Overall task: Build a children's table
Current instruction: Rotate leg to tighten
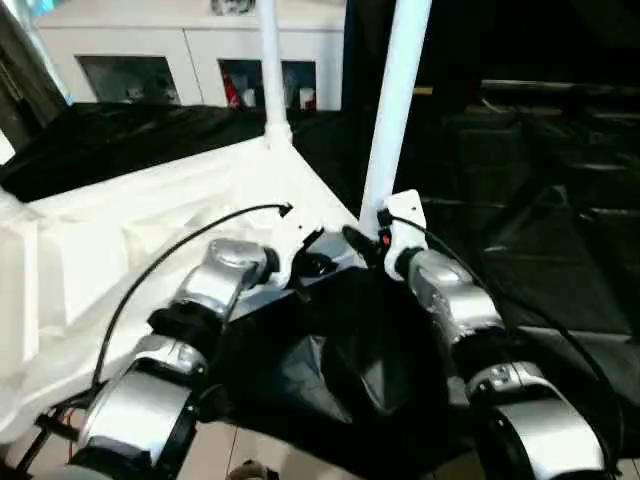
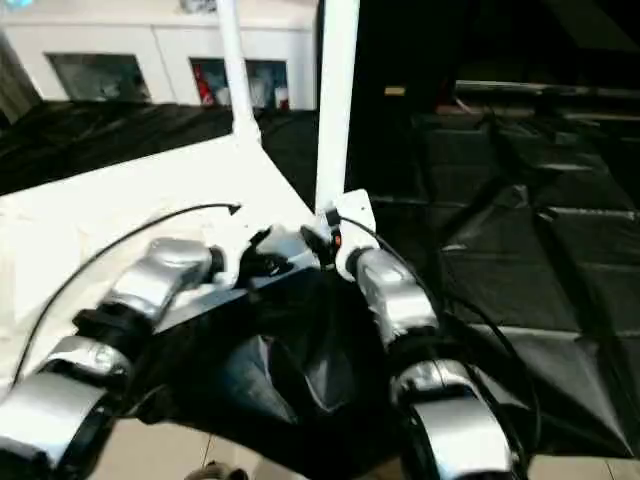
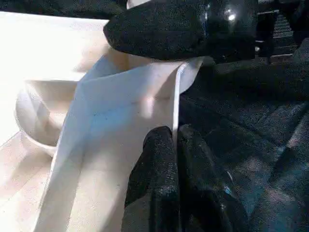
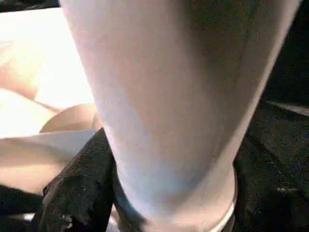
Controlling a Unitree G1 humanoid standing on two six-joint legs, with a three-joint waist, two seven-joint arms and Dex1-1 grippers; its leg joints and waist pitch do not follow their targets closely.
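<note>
The children's table lies upside down on black cloth, its white ribbed top (image 1: 140, 230) stretching to my left. Two white legs stand upright in corner sockets: a far one (image 1: 270, 60) and a near one (image 1: 395, 100). My right gripper (image 1: 372, 235) is closed around the base of the near leg (image 4: 169, 96), with a black finger (image 4: 72, 193) pressed to its side. My left gripper (image 3: 176, 145) is shut on the thin rim wall (image 3: 145, 96) of the top, right beside that corner socket. The right gripper's finger (image 3: 183, 29) shows just beyond the rim.
A white cabinet with glass doors (image 1: 180, 60) stands behind the table. Black cloth (image 1: 540, 200) covers the surface to the right and in front. Pale floor (image 1: 250, 450) shows at the near edge. A black cable (image 1: 180, 250) arcs over my left forearm.
</note>
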